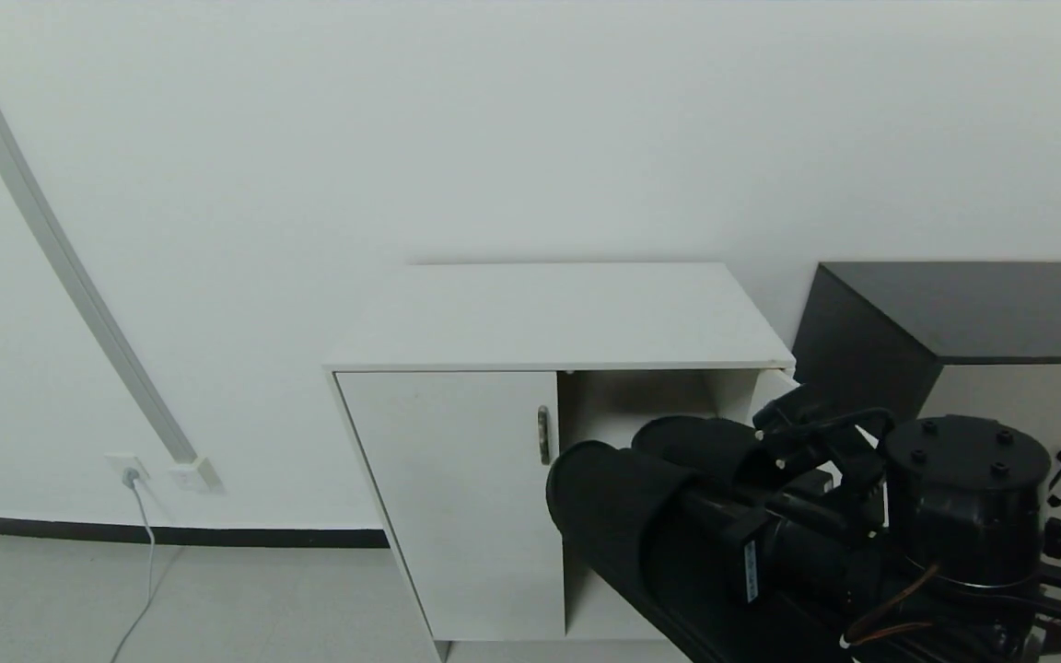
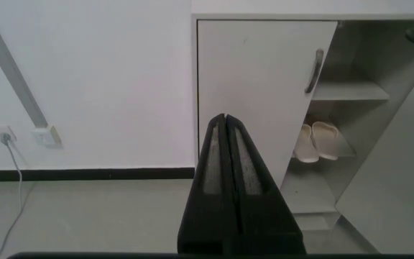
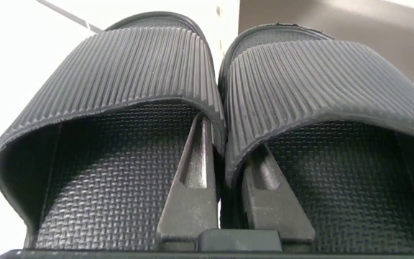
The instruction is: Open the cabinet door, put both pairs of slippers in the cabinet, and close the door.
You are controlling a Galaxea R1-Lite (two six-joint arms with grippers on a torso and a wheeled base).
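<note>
Pair of black slippers held before the open cabinet.
The right jaws pinch their adjoining inner walls, one jaw inside each slipper; the left jaws are pressed together, empty; farther in, white slippers lie on a shelf.

Black ribbed slippers are held side by side before the opened white cabinet; white slippers are shelved inside.

A white cabinet with a dull metal handle stands against a white wall edged by a black floor stripe, a cream pair of slippers inside it, while the black pair of slippers has ribbed straps and diamond-textured footbeds.
</note>
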